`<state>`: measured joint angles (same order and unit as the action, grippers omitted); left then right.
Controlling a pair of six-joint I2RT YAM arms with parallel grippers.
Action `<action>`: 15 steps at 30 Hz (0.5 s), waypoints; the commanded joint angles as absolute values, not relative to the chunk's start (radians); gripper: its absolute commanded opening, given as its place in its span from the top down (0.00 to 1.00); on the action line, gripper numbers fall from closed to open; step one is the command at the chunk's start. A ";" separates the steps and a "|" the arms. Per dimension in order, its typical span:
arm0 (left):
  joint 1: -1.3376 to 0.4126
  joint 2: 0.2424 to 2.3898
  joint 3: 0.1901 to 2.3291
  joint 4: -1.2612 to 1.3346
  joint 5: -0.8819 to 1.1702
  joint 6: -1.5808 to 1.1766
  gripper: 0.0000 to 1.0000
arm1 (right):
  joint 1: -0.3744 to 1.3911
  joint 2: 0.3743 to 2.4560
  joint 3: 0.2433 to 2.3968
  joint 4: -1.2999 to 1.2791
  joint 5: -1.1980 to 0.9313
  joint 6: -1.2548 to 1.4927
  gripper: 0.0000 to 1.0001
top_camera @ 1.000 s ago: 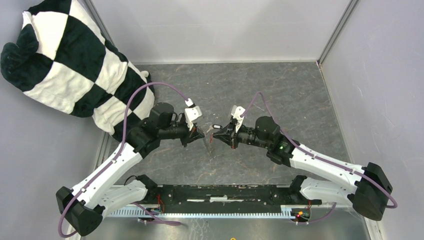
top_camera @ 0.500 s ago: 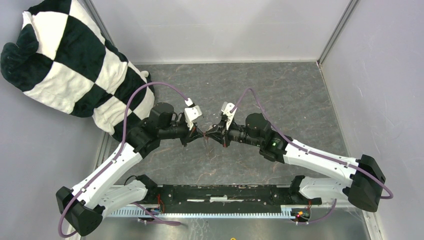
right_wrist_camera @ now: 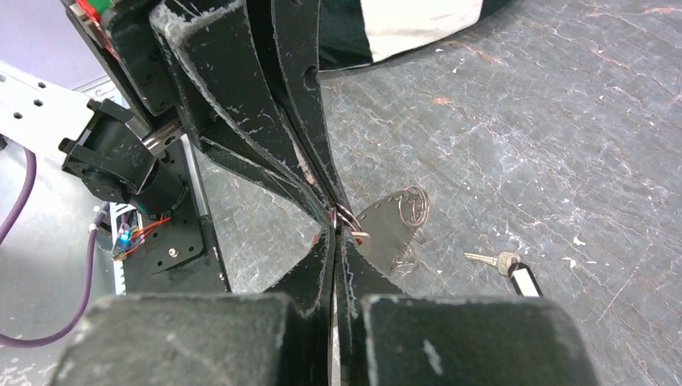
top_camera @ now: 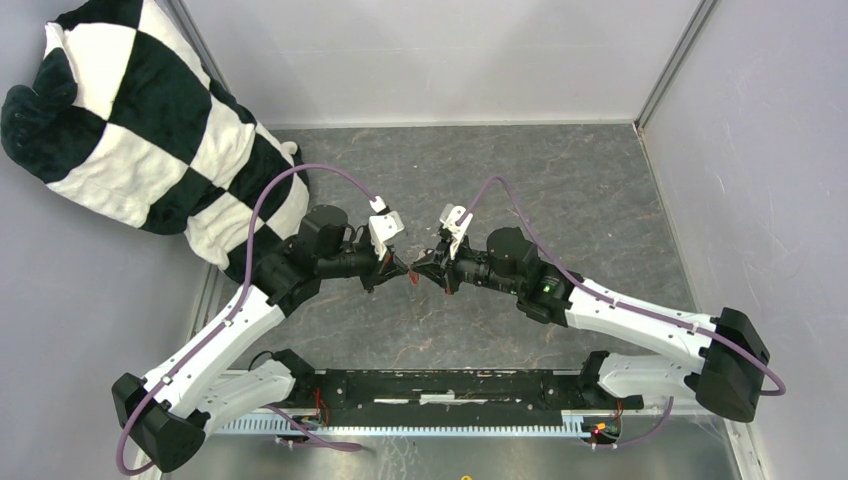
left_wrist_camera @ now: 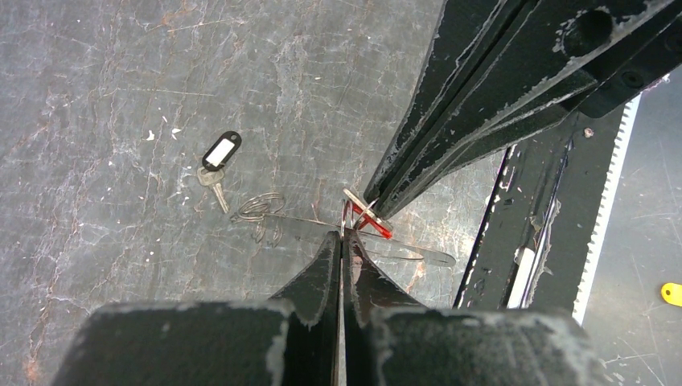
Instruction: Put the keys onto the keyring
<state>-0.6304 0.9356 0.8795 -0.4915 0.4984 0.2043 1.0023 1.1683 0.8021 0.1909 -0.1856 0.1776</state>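
Mid-frame: L gripper [left_wrist_camera: 342,241] closed tight on keyring [left_wrist_camera: 259,206], R gripper [left_wrist_camera: 371,207] clamped on red-tag key [left_wrist_camera: 376,227] — black-tag key [left_wrist_camera: 219,154] at left, on table [left_wrist_camera: 121,80].

We see the keyring [left_wrist_camera: 277,215], a flat grey metal plate with thin wire rings, turned almost edge-on. The red-tagged key [left_wrist_camera: 376,227] meets its rim near the middle. The black-tagged key [left_wrist_camera: 218,159], white label up, lies flat near the keyring's coiled end, not touching.
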 commanded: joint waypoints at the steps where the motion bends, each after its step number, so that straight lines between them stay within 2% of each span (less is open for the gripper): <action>1: -0.630 0.925 0.913 -0.435 0.495 0.179 0.98 | 1.014 1.180 0.850 0.217 -0.165 0.172 0.99; 15: -0.630 0.919 0.914 -0.435 0.503 0.172 0.98 | 1.039 1.189 0.851 0.235 -0.066 0.175 0.99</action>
<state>-0.6296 0.9352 0.8795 -0.4923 0.4934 0.2039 1.0309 1.1923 0.8097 0.1928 -0.1207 0.1776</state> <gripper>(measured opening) 0.036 0.010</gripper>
